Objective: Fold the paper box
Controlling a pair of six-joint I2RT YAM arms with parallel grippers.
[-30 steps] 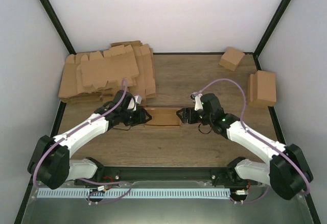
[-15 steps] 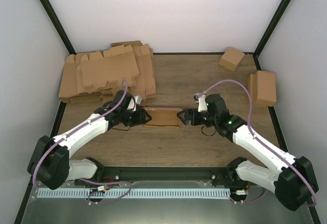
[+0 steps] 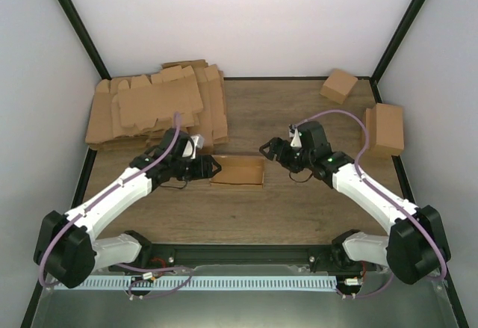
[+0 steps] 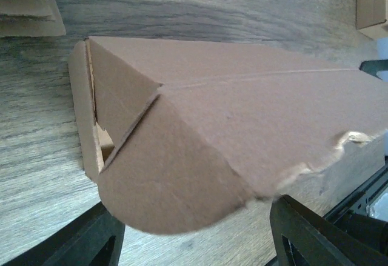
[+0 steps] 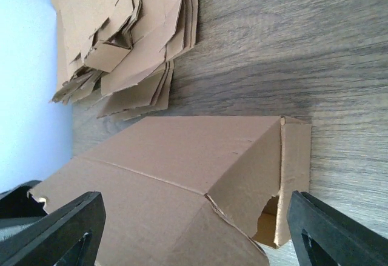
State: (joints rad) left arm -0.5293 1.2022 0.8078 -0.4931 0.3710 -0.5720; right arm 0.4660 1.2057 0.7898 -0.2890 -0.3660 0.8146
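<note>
A lab test cell: white panel walls (image 3: 246,22), black corner posts (image 3: 75,22), wood-grain table (image 3: 284,119), stacked cardboard blanks (image 3: 149,107).

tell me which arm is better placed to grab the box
Likely left: the left gripper is open right at one end of the paper box, while the right gripper, also open, stands clear of it.

The white right arm (image 3: 373,193) has drawn its jaws off the right end of the shallow brown cardboard box (image 3: 237,172). A second ago they were pressed against that end. Now they hang near it, shifted toward the far side of the wooden worktop (image 3: 299,111), spread wider and clear of the cardboard. The white left arm (image 3: 119,190) has widened its jaws at the box's left end, and its shoulder has swung outward to the left.
</note>
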